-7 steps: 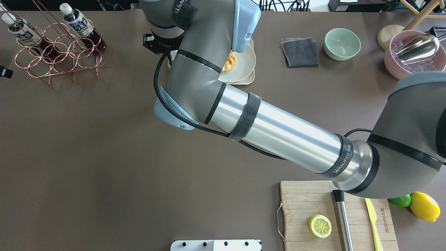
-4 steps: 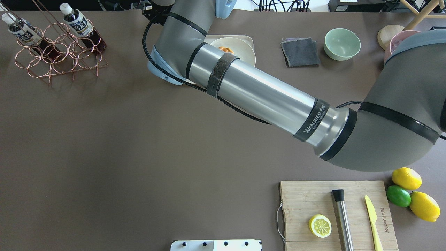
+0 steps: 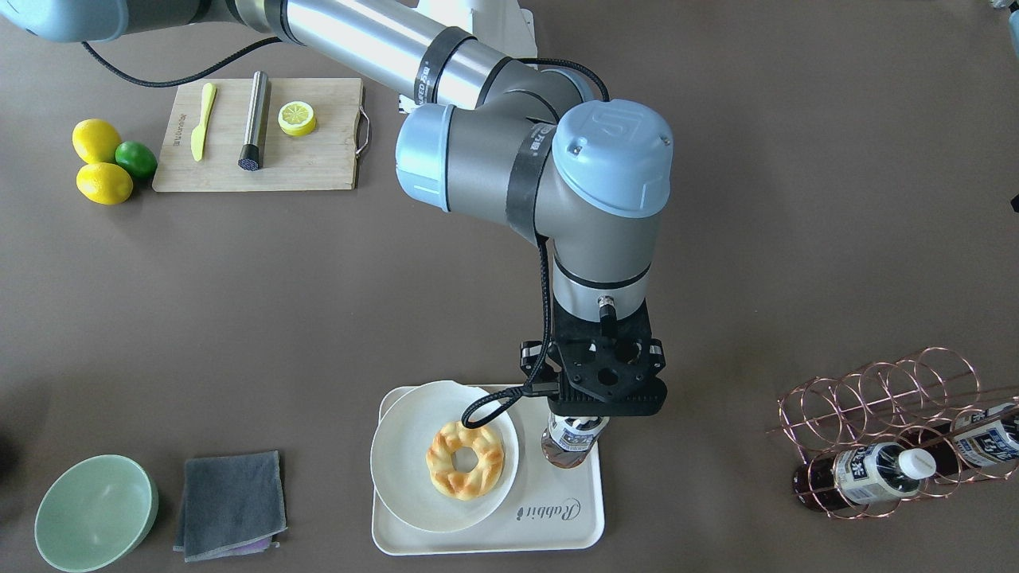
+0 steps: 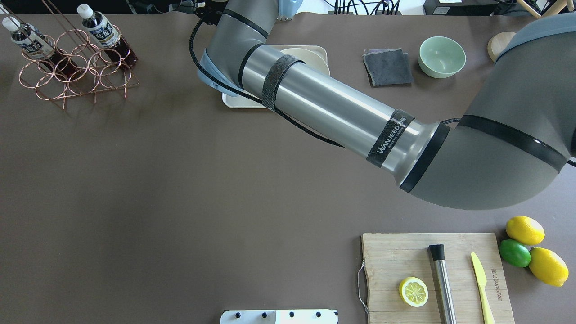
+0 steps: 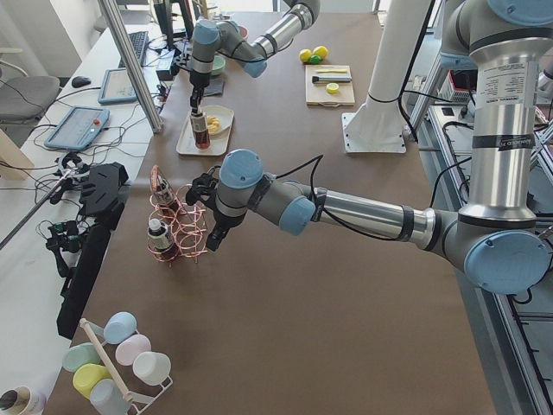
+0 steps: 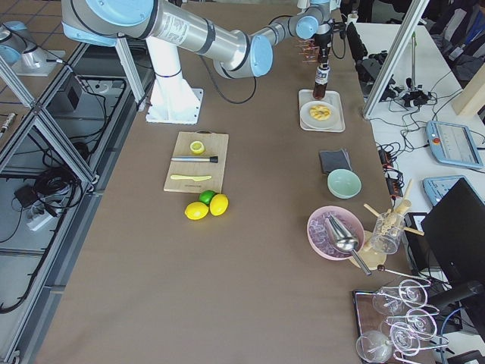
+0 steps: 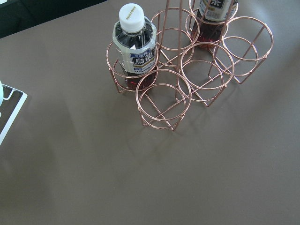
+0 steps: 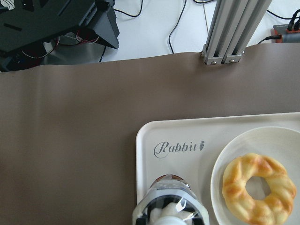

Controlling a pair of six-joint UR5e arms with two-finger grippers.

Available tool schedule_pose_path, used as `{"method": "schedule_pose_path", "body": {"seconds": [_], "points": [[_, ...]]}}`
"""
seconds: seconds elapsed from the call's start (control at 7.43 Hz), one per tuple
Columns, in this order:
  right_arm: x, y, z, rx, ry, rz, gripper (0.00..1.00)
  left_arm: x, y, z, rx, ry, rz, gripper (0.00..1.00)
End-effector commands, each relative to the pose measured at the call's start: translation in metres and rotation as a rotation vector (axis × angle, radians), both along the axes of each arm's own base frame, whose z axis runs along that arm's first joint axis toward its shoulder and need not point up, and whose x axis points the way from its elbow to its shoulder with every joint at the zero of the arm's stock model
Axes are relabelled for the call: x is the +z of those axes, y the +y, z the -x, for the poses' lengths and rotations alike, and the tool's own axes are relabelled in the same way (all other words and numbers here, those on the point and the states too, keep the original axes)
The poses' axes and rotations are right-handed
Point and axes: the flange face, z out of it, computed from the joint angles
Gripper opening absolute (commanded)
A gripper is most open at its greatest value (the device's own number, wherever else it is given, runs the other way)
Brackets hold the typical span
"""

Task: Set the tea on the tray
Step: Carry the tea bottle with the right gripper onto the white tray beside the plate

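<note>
The tea bottle (image 3: 569, 442) stands upright at the edge of the cream tray (image 3: 557, 517), beside the round plate (image 3: 406, 469) with a doughnut (image 3: 466, 460). My right gripper (image 3: 593, 410) is directly above it, shut on its cap end. The right wrist view shows the bottle's top (image 8: 171, 211) over the tray (image 8: 187, 136) near the "Rabbit" lettering. Whether its base touches the tray I cannot tell. Two more tea bottles (image 4: 101, 29) (image 4: 29, 40) stand in a copper wire rack (image 4: 76, 67). My left gripper (image 5: 213, 238) hovers by that rack; its jaws do not show clearly.
A grey cloth (image 4: 388, 66) and a green bowl (image 4: 442, 56) lie to the right of the tray. A wooden cutting board (image 4: 382, 270) with a lemon half, muddler and yellow knife is at the near right, with lemons and a lime (image 4: 524, 245) beside it.
My right arm has swung toward the table's far edge and lifted at the elbow. Its forearm now covers most of the tray and plate in the overhead view.
</note>
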Motion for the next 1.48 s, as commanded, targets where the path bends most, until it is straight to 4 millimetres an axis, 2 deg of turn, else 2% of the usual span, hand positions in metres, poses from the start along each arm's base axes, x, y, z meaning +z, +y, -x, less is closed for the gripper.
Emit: {"method": "schedule_pose_path", "body": {"seconds": [0.0,0.4,0.54,0.67,0.81,0.94,1.08,1.21,1.35], "points": [[0.000,-0.002,0.001,0.001,-0.001,-0.002,0.28,0.009,0.005,0.001,0.001,-0.001,0.014,0.96],[-0.001,0.001,0.004,-0.003,-0.001,-0.002,0.87,0.013,0.014,0.000,0.011,0.019,0.029,0.96],[-0.008,0.002,0.003,-0.008,-0.007,-0.005,0.99,0.013,0.014,0.000,0.013,0.025,0.031,0.96],[-0.018,0.006,0.001,-0.030,-0.023,-0.017,0.99,0.013,0.015,-0.001,0.017,0.038,0.041,0.96],[-0.029,0.015,-0.009,-0.068,-0.068,-0.028,1.00,0.018,0.024,0.009,0.011,0.081,0.071,0.96],[-0.023,0.030,-0.027,-0.088,-0.067,0.000,1.00,0.017,0.030,0.029,-0.025,0.109,0.091,0.96],[-0.008,0.054,-0.071,-0.111,-0.051,0.018,0.99,0.017,0.032,0.036,-0.040,0.108,0.120,0.96],[0.019,0.078,-0.109,-0.159,-0.020,-0.005,0.99,0.023,0.041,0.045,-0.057,0.109,0.130,0.96],[0.058,0.092,-0.144,-0.188,0.010,-0.020,0.99,0.023,0.054,0.047,-0.061,0.110,0.130,0.96]]}}
